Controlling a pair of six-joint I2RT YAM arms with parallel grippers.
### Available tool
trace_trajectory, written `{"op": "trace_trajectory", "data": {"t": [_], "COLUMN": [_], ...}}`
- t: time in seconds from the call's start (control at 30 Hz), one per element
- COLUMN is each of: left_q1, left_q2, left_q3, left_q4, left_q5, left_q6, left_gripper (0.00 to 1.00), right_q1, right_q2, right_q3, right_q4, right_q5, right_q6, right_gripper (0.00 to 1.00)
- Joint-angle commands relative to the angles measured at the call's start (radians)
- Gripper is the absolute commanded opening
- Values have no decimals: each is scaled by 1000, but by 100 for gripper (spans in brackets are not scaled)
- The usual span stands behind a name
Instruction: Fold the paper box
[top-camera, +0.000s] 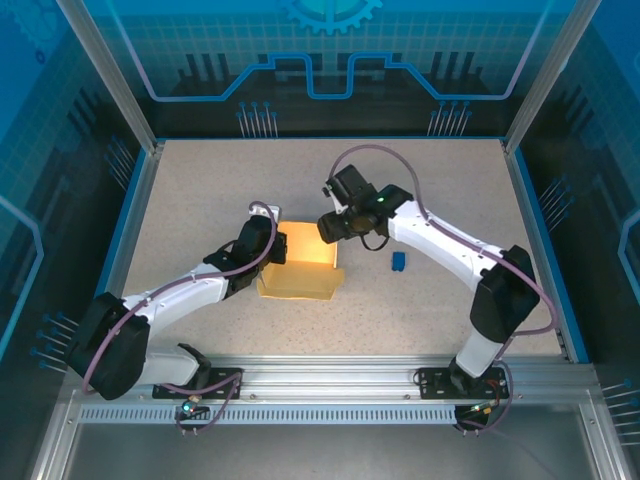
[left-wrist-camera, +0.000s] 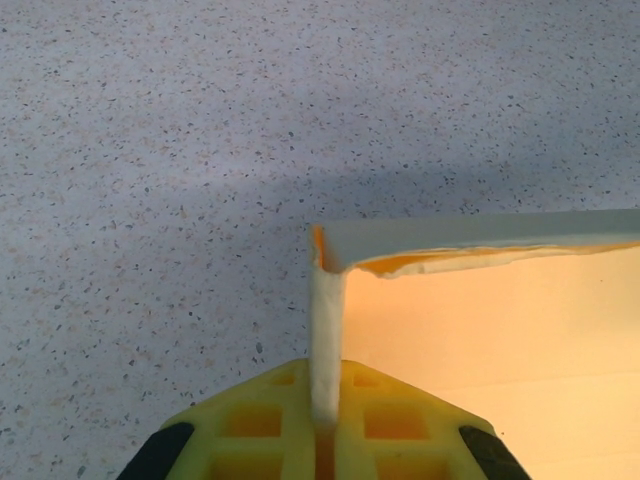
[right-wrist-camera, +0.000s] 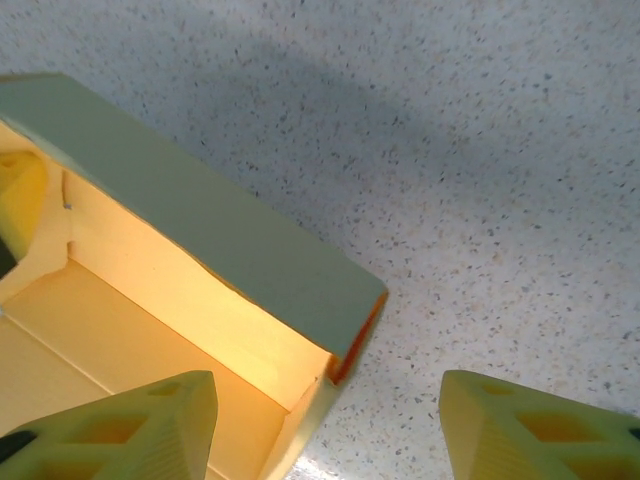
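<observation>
Your left gripper (left-wrist-camera: 325, 425) pinches the left wall of the pale yellow thin-cardboard box (top-camera: 300, 262), central on the speckled table (top-camera: 440, 200). Your right gripper (right-wrist-camera: 325, 400) gapes, seemingly astride its right wall. Probably light and easily creased: hold walls near corners.

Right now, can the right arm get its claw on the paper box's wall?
Probably yes: the right claw stands open at a raised corner of the paper box, with nothing between them.
</observation>
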Motion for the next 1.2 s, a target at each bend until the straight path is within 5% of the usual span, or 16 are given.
{"op": "trace_trajectory", "data": {"t": [0.0, 0.43, 1.17], "left_q1": [3, -3, -17], "left_q2": [-6, -30, -27], "left_q3": [24, 17, 25], "left_q4": [-3, 10, 12], "left_q5": [23, 23, 26], "left_q6": [-27, -32, -30], "left_gripper": [2, 2, 2], "right_q1": [33, 77, 97], "right_q2": [42, 127, 145], "right_q3": [-7, -7, -34], "right_q4": [-25, -36, 36], "right_q5": [63, 231, 373], "right_q6": [56, 103, 139], "right_gripper": [60, 38, 17]}}
